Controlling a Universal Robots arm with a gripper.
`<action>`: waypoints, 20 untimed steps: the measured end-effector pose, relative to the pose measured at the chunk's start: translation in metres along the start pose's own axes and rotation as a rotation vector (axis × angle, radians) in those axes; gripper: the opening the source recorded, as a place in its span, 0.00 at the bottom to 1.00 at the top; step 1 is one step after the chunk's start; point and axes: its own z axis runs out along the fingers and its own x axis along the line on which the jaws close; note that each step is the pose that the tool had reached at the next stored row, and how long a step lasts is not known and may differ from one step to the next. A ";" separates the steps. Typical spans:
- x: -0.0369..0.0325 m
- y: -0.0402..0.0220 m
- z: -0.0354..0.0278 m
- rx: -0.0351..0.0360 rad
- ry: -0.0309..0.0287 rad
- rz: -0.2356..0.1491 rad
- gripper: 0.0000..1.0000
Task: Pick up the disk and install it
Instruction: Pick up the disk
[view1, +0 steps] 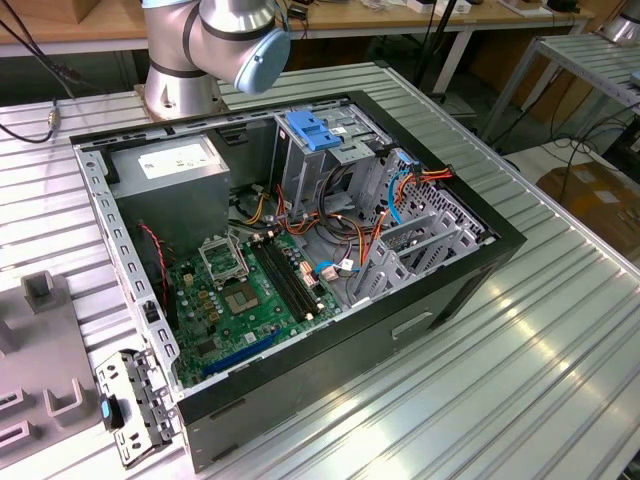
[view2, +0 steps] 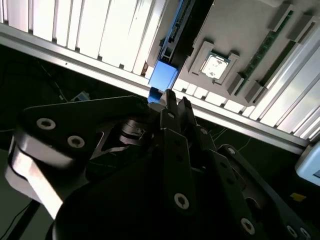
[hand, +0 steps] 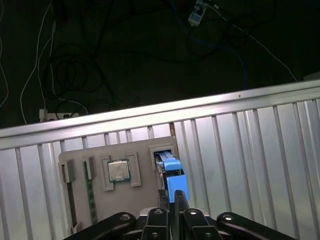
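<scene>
The disk (hand: 171, 170) stands on edge in a slot of a grey holder plate (hand: 100, 155), with its blue carrier (view2: 162, 75) showing in both wrist views. My gripper (hand: 173, 201) hangs just over the near end of that blue carrier, and its two black fingers are shut with nothing visible between them. In the second wrist view the gripper (view2: 176, 100) covers part of the carrier's end. Whether the tips touch the carrier I cannot tell. The open computer case (view1: 470, 270) lies on its side in the exterior view.
The holder plate also carries a square chip (hand: 119, 171) and a memory stick (hand: 89, 197), and it lies near the ribbed metal table's edge (hand: 200, 107). In the case are a blue latch plate (view1: 310, 130), a grey metal box (view1: 180, 165), loose cables (view1: 340, 225) and the green board (view1: 240, 295).
</scene>
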 end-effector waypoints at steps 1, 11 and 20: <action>-0.0002 -0.0004 0.0014 0.0009 -0.0001 -0.001 0.24; -0.0027 -0.0014 0.0186 0.0067 -0.0004 -0.011 0.39; -0.0042 -0.0016 0.0333 0.0172 -0.0007 -0.030 0.45</action>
